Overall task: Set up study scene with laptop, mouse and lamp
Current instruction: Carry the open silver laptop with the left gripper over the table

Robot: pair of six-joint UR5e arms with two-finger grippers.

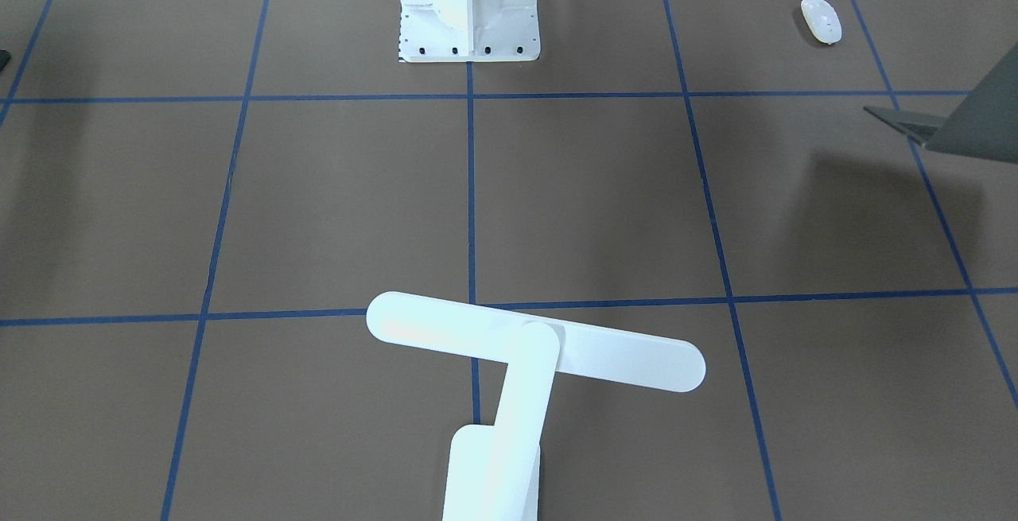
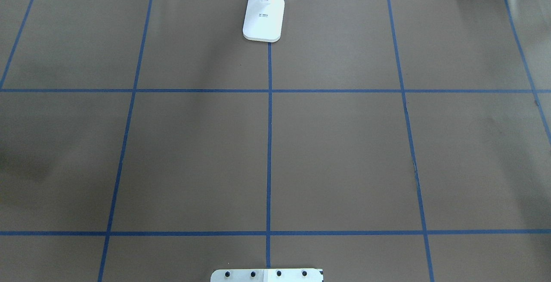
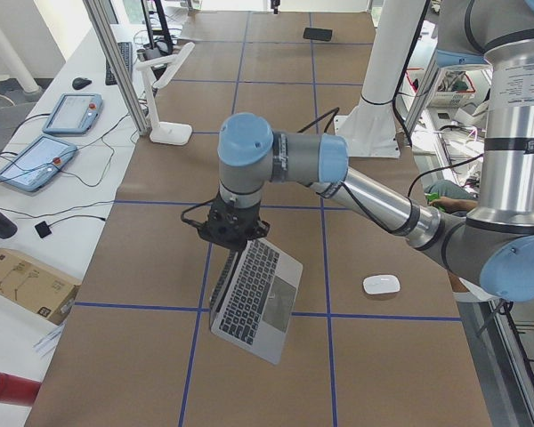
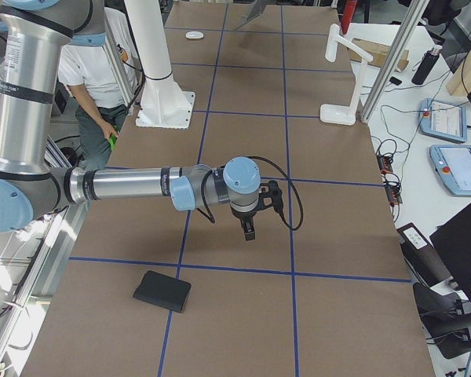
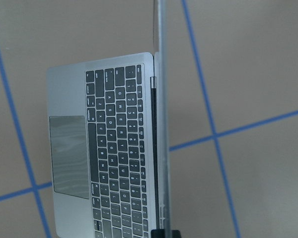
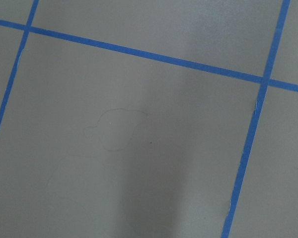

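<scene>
Under left claw: laptop, deck lifted off bench, lid raised near upright, free edge right at the fingertips.
Left claw state: pressed onto the lid's free edge, going by the wrist view; judged to be pinching the lid.
Step in hand: carrying the laptop by its lid.
Doing it well: move smoothly, no jerks; keep the pinch firm and square to the edge; watch the deck for swinging; set it down flat on the bench; spread the fingers before backing off.
Left arm pose: stretched high above the bench, forearm about level, wrist bent so the claw points straight down.
Mouse: robot-side of left claw, well apart, untouched.
Lamp: far beyond left claw, at the operators' edge.
Right claw: pointing down, above bare bench; spread or pressed together, cannot tell.
</scene>
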